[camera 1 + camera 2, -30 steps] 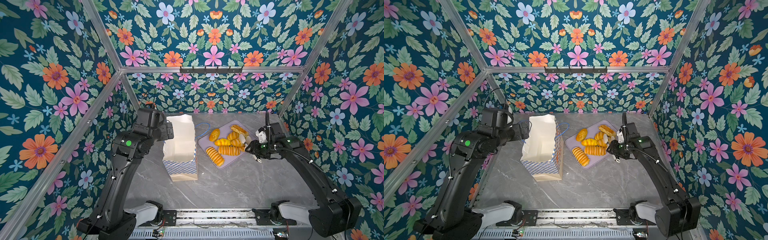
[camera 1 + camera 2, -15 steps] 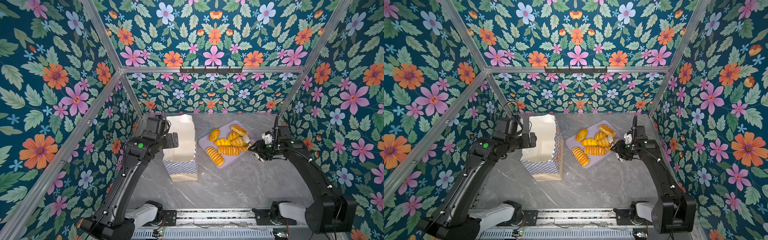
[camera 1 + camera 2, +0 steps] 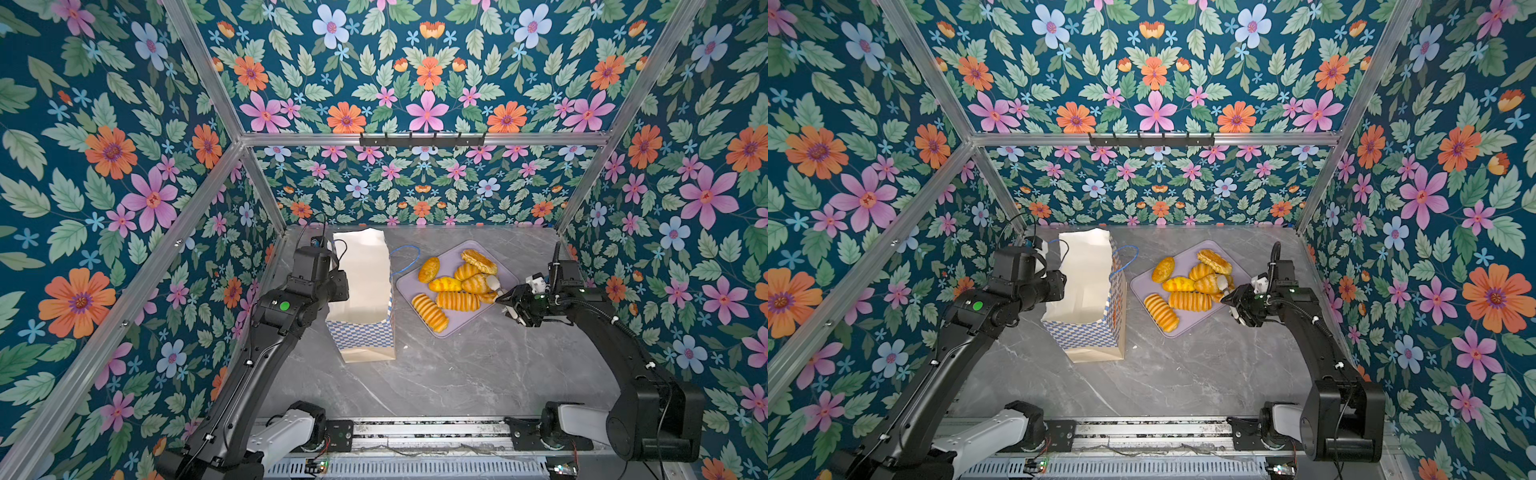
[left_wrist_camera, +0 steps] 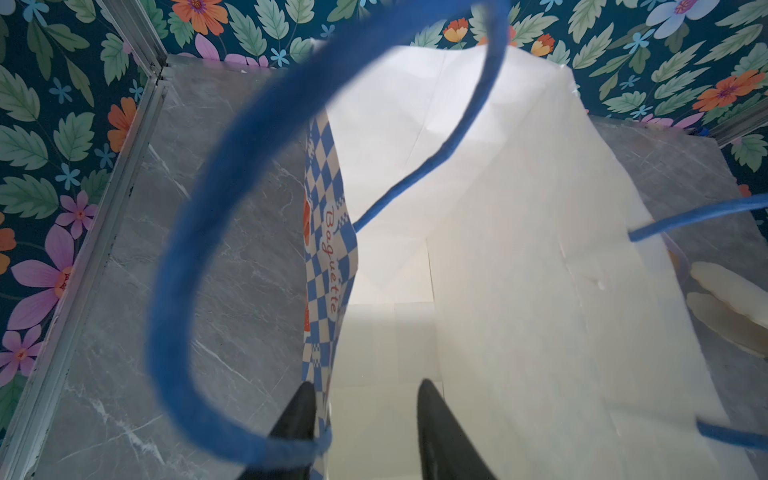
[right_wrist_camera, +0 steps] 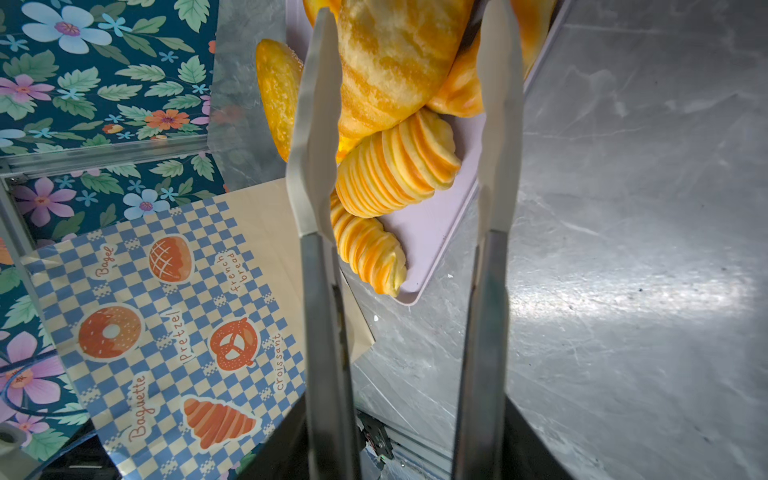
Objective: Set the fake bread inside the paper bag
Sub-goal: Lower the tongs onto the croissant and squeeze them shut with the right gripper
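Status: nothing bagged yet. Paper bag (image 3: 361,336) stands upright and open on the table (image 3: 457,374), just left of the tray (image 3: 459,326), and its inside looks empty. All the bread (image 3: 457,300) I can see lies on the tray. Left gripper (image 4: 365,428) is narrowly open astride the bag's left rim, not pinching it. Right gripper (image 3: 513,303) holds tongs (image 5: 320,291), arms spread either side of a croissant (image 5: 386,70), not squeezing. The whole transfer is left.

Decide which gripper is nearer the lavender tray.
Right. The right gripper, holding tongs, is beside the tray; the left gripper straddles the paper bag wall farthest from it.
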### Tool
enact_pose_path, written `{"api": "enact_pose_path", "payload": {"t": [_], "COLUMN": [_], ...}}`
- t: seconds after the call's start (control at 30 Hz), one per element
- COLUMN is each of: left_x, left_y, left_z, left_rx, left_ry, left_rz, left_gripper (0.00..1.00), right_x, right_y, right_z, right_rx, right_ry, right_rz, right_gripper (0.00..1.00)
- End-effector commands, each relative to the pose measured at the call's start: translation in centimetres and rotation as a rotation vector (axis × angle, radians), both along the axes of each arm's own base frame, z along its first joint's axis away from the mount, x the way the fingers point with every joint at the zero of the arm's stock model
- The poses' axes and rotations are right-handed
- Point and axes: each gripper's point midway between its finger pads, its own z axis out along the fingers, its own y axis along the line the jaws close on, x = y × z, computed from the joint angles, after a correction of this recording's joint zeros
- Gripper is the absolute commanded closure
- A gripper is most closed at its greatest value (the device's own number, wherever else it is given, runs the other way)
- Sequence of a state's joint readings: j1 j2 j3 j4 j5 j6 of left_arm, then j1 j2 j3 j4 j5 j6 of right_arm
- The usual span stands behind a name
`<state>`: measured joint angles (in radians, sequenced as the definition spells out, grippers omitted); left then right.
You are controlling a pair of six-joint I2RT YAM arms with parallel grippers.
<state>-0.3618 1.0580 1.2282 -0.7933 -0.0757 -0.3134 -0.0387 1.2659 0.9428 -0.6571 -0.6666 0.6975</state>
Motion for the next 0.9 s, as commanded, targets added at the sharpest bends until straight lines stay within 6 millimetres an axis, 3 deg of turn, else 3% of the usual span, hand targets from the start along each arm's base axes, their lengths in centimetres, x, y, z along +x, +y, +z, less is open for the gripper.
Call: {"api": "enact_pose_path", "payload": {"t": [0.0,0.2,0.87], "left_x": [0.3,0.2,-0.4], "left_y": [-0.3,-0.6,-0.4], "left_z": [0.8,0.8,1.1], "left_rx": [-0.037,-0.065,-0.087], "left_ry": [-0.043,-0.048,-0.062], "left_rz": [0.002,-0.003,0.007], "left_gripper": [0.67,0.75,0.75], "right_x": [0.8,1.4,3.4], "right_y": [0.4,0.5,1.1], "right_z": [0.6,0.3,-0.3], "right_rx": [0.035,0.049,0.113], "right_ry": [-0.024,-0.020,-0.002], "right_rz": [-0.004,-0.009,-0.013], "right_gripper": [0.44,0.43,0.41]}}
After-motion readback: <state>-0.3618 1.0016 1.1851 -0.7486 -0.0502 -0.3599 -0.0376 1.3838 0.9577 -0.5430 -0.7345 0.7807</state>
